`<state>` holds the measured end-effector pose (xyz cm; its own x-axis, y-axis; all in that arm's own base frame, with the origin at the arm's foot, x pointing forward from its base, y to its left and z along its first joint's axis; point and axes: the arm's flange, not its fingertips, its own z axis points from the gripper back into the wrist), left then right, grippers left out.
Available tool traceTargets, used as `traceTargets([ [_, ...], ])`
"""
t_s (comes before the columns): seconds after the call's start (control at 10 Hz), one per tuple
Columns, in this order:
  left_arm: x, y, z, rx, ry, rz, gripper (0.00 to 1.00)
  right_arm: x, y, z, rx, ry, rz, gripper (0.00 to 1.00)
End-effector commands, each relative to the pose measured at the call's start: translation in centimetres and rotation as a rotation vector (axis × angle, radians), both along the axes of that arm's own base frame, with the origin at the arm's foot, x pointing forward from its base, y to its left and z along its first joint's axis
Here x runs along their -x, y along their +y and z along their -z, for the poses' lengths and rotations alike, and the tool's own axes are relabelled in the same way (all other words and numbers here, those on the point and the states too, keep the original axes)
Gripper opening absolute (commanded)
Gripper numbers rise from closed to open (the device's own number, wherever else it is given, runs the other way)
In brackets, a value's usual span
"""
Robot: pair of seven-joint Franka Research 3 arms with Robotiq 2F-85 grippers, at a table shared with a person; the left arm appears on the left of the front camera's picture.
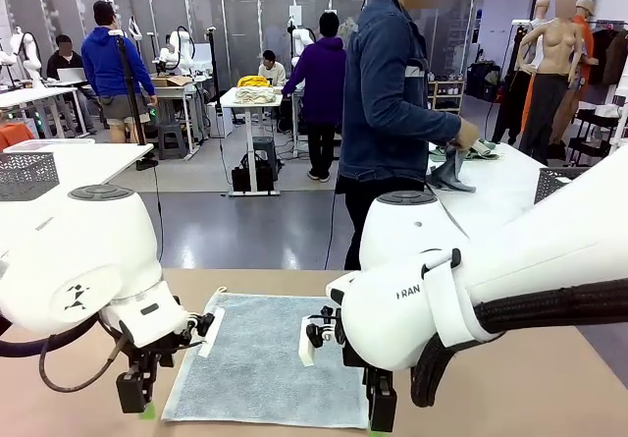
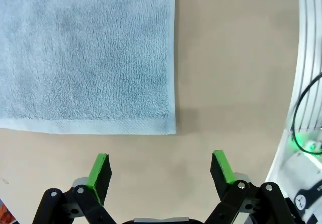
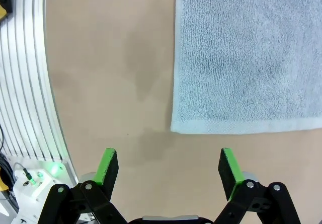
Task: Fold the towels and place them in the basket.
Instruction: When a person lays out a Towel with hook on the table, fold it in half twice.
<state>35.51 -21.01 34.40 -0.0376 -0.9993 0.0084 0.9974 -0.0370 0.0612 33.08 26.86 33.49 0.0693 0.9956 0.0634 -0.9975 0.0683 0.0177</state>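
A pale blue-grey towel [image 1: 265, 358] lies flat and unfolded on the brown table between my two arms. My left gripper [image 1: 135, 400] hangs open just above the table at the towel's near left corner. In the left wrist view the left gripper [image 2: 161, 171] holds nothing, and the towel [image 2: 85, 53] has its corner just beyond the green pads. My right gripper [image 1: 381, 412] is open at the near right corner. Its wrist view shows the right gripper [image 3: 168, 171] empty, a little short of the towel [image 3: 246, 53]. A dark mesh basket [image 1: 27, 174] stands on a white table at far left.
A person [image 1: 392, 103] stands beyond the table, turned away, handling a dark cloth [image 1: 453, 170] on a white table. Another dark mesh container [image 1: 551, 184] shows behind my right arm. Ribbed white metal rails [image 2: 308, 83] [image 3: 25, 83] border the table near each gripper.
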Motion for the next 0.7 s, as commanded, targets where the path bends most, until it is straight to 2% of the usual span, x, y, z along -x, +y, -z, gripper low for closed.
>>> traceTargets([
  [0.0, 0.5, -0.2, 1.0, 0.016, -0.012, 0.025, 1.0, 0.7, 0.7, 0.5, 0.013, -0.024, 0.037, 1.0],
  [0.3, 0.2, 0.3, 3.6, 0.028, 0.029, 0.001, 1.0, 0.4, 0.4, 2.0, -0.003, -0.004, 0.06, 1.0],
  [0.6, 0.2, 0.8, 4.5, 0.045, 0.015, 0.025, 1.0, 0.3, 0.2, 3.0, -0.019, 0.0, 0.043, 1.0],
])
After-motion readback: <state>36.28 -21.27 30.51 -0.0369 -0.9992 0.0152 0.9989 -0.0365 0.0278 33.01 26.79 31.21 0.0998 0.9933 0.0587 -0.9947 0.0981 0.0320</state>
